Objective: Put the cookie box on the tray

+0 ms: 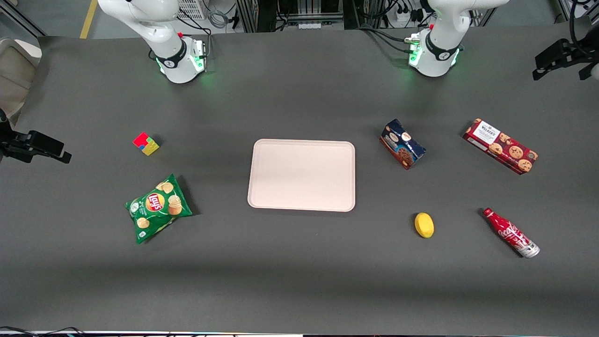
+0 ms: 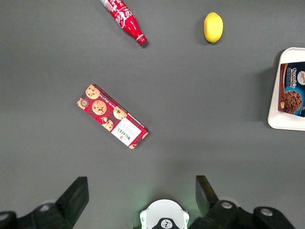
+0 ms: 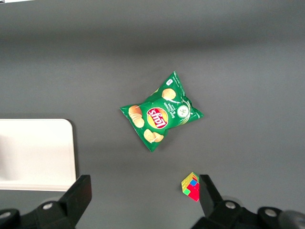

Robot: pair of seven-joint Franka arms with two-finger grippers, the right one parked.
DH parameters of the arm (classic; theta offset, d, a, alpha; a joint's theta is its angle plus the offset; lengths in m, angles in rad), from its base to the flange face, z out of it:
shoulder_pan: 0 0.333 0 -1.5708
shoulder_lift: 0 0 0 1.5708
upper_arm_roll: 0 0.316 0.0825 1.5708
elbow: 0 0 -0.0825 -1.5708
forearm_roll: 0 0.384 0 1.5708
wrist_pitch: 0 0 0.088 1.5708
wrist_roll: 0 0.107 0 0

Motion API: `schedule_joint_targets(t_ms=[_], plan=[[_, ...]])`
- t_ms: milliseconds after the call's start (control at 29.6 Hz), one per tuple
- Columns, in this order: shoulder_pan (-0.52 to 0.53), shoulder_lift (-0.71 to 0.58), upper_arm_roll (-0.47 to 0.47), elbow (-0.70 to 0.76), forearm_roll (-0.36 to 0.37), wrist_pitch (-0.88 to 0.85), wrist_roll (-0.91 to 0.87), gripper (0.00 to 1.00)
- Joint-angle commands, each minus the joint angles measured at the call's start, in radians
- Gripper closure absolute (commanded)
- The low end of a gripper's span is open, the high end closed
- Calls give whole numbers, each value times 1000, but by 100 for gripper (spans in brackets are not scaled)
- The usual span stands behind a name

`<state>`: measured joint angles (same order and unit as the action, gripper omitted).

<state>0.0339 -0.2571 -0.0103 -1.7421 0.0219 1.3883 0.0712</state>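
Observation:
The cookie box (image 1: 402, 142), dark navy with cookie pictures, rests on the table beside the pale pink tray (image 1: 302, 174), a short gap toward the working arm's end. Nothing lies on the tray. In the left wrist view the cookie box (image 2: 291, 88) shows against the tray's rim (image 2: 279, 121). My gripper (image 2: 141, 182) hangs high over the table near the arm's own base (image 2: 164, 219). It is open wide with nothing between its fingers (image 2: 78, 195). The front view shows part of it.
A long red cookie box (image 1: 500, 145) lies farther toward the working arm's end. A yellow lemon (image 1: 424, 224) and a red cola bottle (image 1: 511, 232) lie nearer the front camera. A green chips bag (image 1: 157, 208) and a coloured cube (image 1: 145, 143) sit toward the parked arm's end.

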Motion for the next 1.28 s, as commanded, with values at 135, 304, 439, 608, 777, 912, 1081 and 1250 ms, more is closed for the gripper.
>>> schedule_joint_targets(t_ms=[135,304,439,608,777,912,1081,1250], plan=[[-8,6,1,27,3,-23,-18,0],[-6,4,0,27,3,-22,-24,0],[-3,3,0,29,-2,-20,-21,0],[-3,-2,0,27,0,-22,-10,0],[-5,-17,-8,27,7,-25,-4,0],[-3,-17,-10,27,10,-28,-10,0],[-3,-7,-8,33,7,-26,-25,0],[-2,1,-8,58,9,-25,-24,0]])
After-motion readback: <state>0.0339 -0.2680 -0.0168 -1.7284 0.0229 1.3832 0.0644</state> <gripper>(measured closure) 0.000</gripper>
